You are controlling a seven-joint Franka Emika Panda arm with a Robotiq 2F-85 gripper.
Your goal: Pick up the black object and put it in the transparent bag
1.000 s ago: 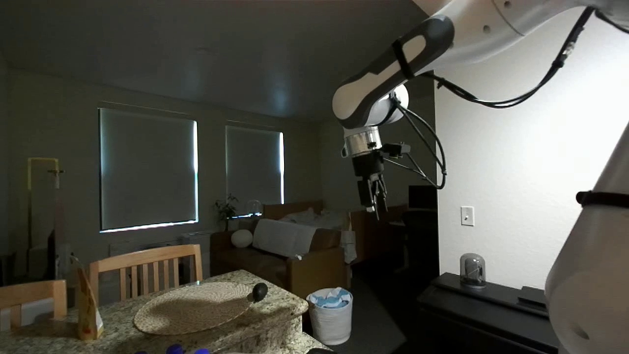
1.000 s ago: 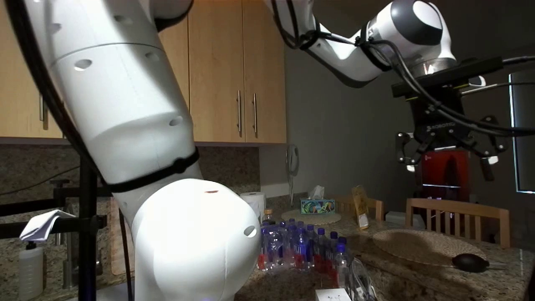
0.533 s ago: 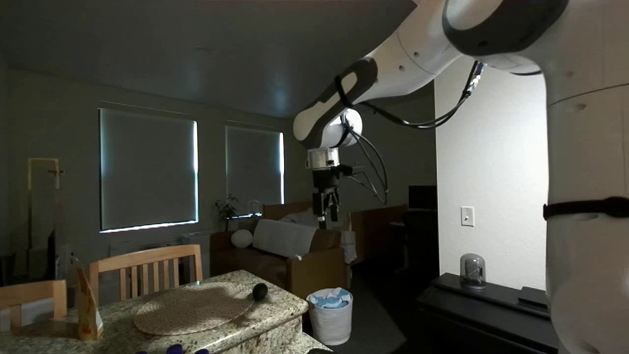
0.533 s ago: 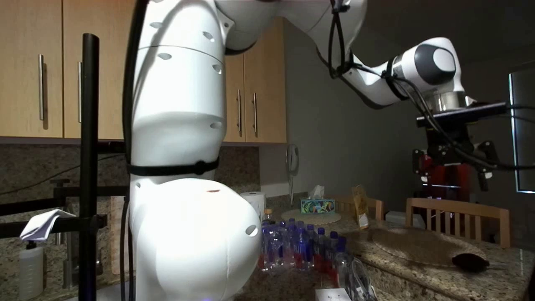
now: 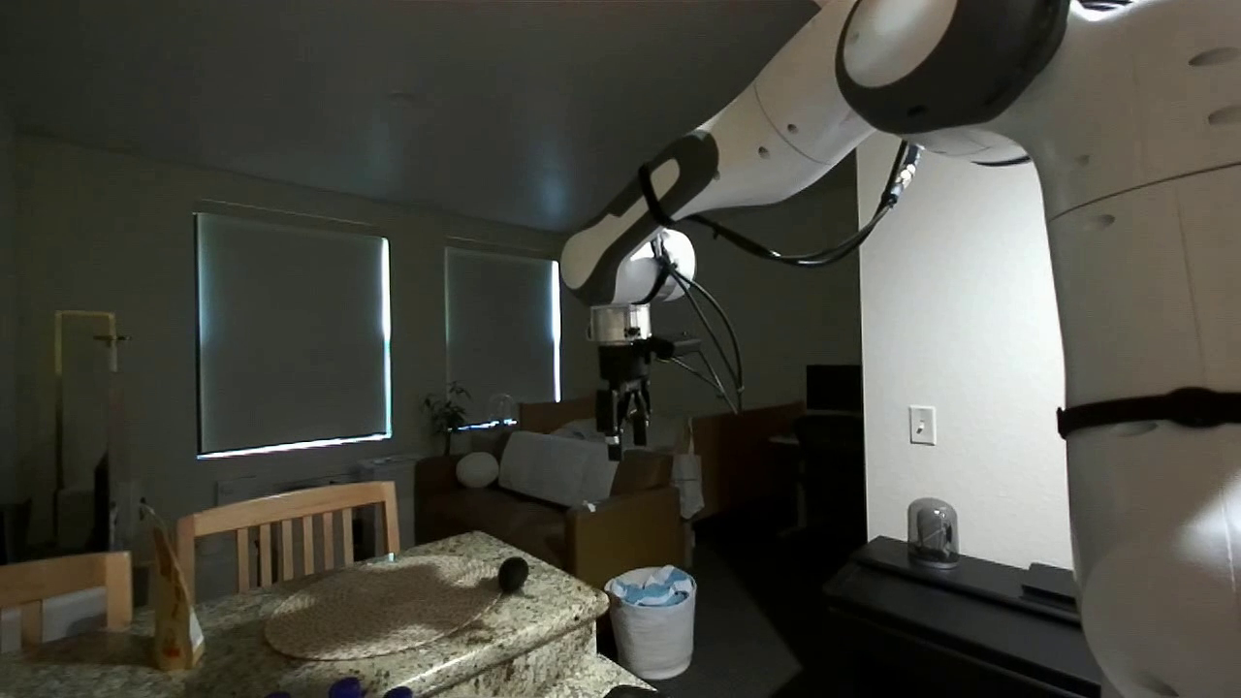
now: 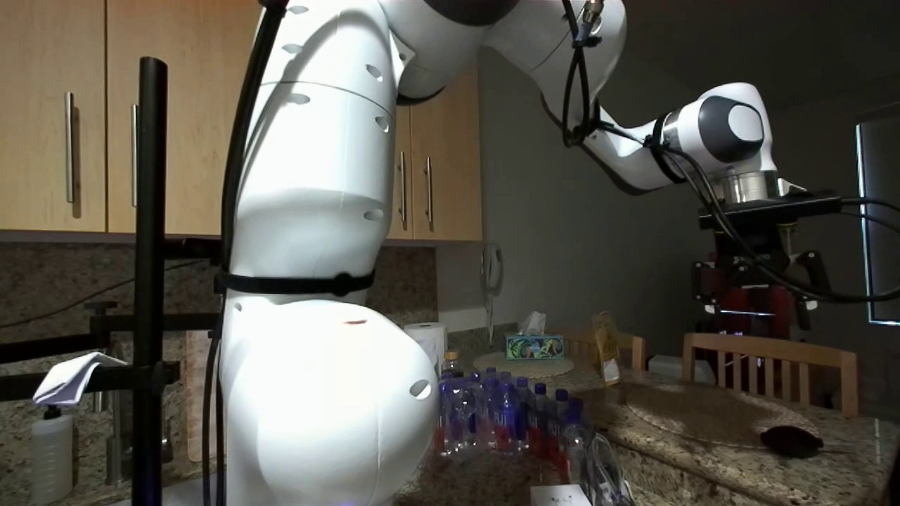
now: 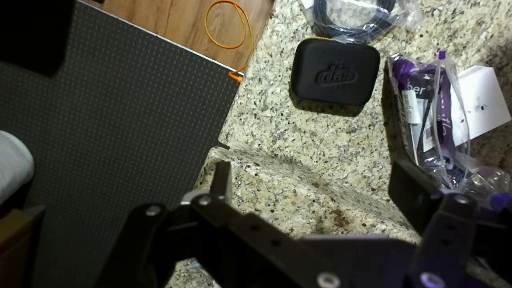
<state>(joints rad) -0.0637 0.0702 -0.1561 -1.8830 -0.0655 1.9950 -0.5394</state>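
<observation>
The black object is a small dark roundish lump at the edge of the tan round mat on the granite table. It also shows at the right in an exterior view. The transparent bag is clear plastic and lies on the granite counter. My gripper hangs in the air, pointing down, above and to the right of the black object. In the wrist view my gripper has its jaws wide apart with only granite showing between them. The black object does not show in the wrist view.
The tan mat lies on the table. A stepped granite edge, a black case and a purple packet in plastic lie below the wrist. Several bottles stand on the counter. A yellow pouch and chairs are near.
The arm has swung left in an exterior view and come lower, bringing the gripper closer to the table. The gripper stays open. The black object and the transparent bag have not moved.
</observation>
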